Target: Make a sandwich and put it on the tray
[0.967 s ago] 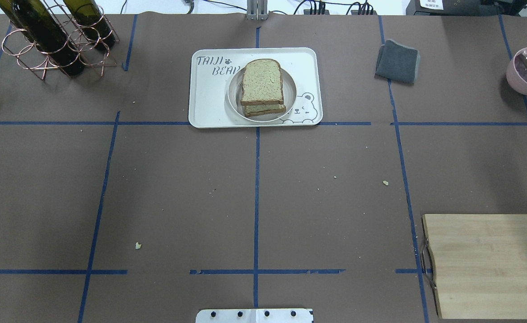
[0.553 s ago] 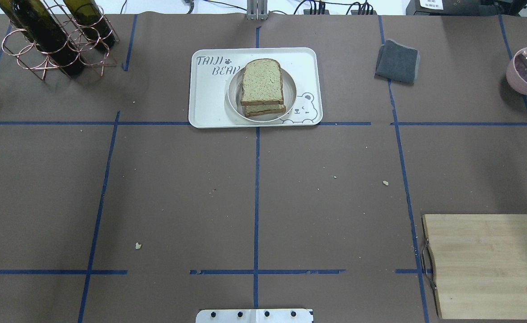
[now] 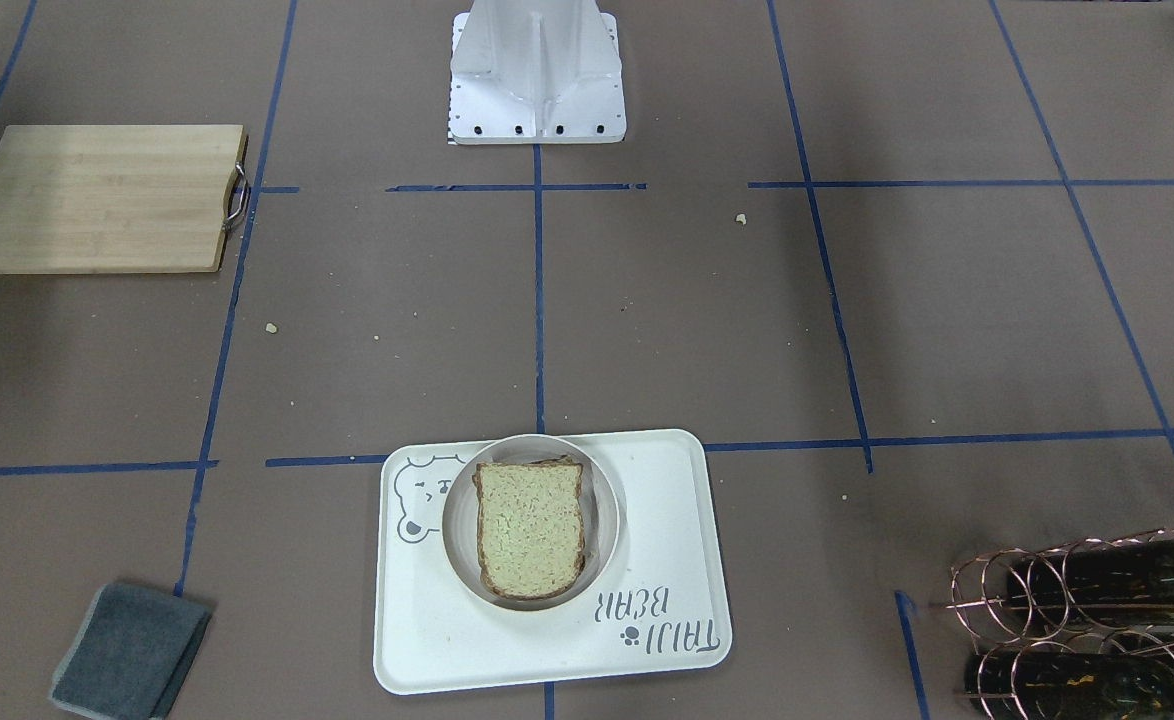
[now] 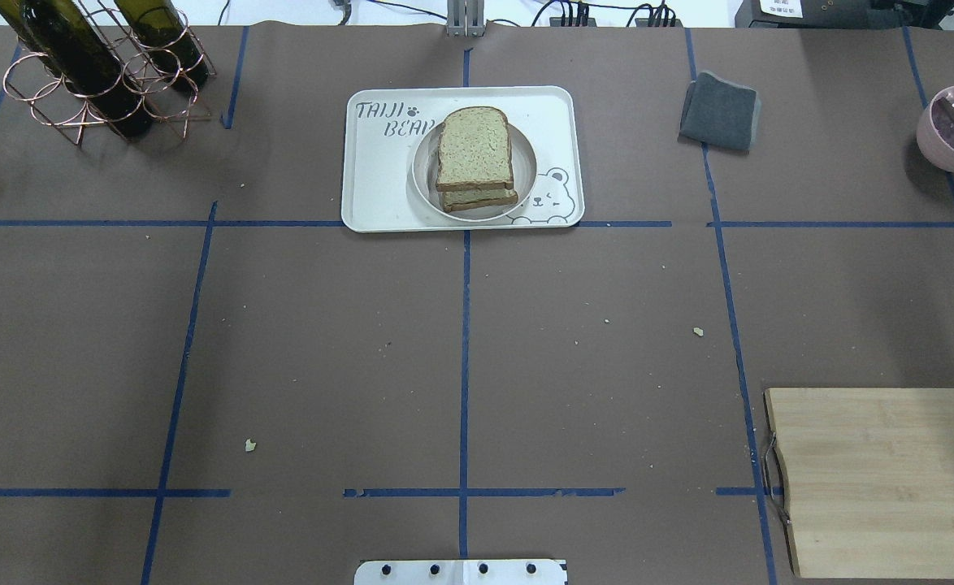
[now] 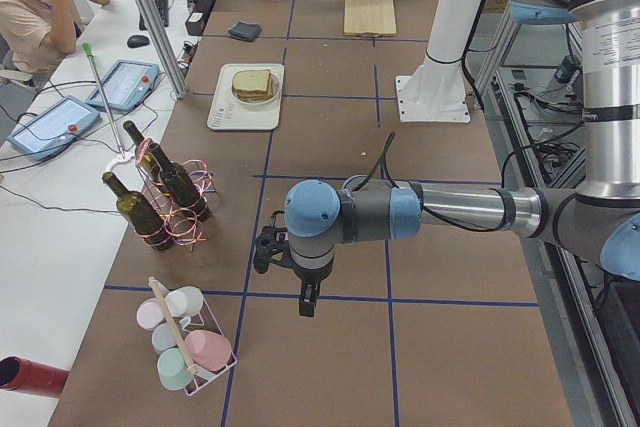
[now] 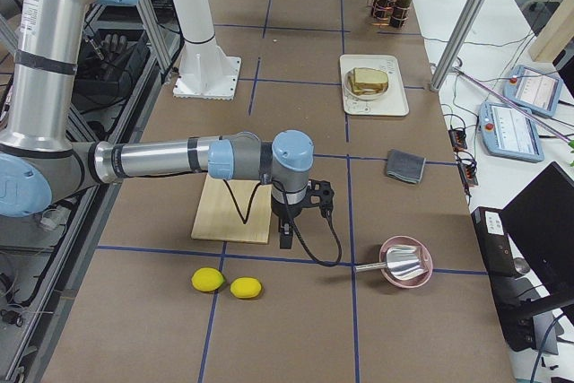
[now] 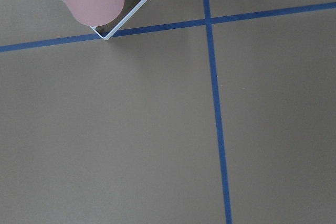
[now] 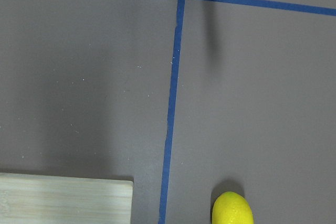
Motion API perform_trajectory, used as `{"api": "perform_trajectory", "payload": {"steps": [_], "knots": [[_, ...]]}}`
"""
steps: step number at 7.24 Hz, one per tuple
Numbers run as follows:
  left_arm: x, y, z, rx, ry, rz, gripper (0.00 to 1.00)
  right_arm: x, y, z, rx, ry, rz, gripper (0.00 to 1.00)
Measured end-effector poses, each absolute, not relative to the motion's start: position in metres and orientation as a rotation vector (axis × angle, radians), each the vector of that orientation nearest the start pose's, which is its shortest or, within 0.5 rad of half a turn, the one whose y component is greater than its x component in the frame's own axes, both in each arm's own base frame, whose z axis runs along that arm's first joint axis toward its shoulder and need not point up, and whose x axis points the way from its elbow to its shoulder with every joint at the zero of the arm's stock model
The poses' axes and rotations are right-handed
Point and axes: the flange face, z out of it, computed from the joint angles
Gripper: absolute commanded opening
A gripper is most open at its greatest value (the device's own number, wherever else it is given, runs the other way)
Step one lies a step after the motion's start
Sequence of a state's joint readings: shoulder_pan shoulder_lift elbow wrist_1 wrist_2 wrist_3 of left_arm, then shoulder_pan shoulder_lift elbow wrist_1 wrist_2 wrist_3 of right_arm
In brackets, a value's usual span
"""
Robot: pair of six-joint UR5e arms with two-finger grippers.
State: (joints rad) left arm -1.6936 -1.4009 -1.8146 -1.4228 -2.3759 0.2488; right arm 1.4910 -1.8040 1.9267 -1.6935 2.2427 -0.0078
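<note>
The sandwich (image 4: 474, 150) is a stack of two tan, speckled bread slices on a small round plate (image 4: 422, 177), which stands on the cream tray (image 4: 379, 187) at the table's far middle. The fried egg is hidden. The stack also shows in the front-facing view (image 3: 529, 527), on the tray (image 3: 667, 510). My left gripper (image 5: 308, 302) shows only in the exterior left view, far out at the table's left end; it is open. My right gripper (image 6: 285, 238) shows only in the exterior right view, beside the cutting board; it is open.
A wooden cutting board (image 4: 883, 479) lies at the near right. A grey cloth (image 4: 719, 111) and a pink bowl (image 4: 952, 130) are at the far right. A wire rack of wine bottles (image 4: 95, 73) is at the far left. Two lemons (image 6: 208, 280) and a cup rack (image 5: 185, 347) sit at the table's ends.
</note>
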Motion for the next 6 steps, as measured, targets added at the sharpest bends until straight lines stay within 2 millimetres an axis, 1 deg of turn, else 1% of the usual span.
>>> {"api": "perform_trajectory", "payload": {"steps": [2,6], "knots": [[-0.107,-0.403,0.629,0.083,0.821,0.091,1.00,0.040,-0.395,0.606,-0.025,-0.672,-0.084,1.00],[-0.090,-0.408,0.628,0.068,0.769,0.148,1.00,0.040,-0.396,0.605,-0.023,-0.672,-0.084,1.00]]}}
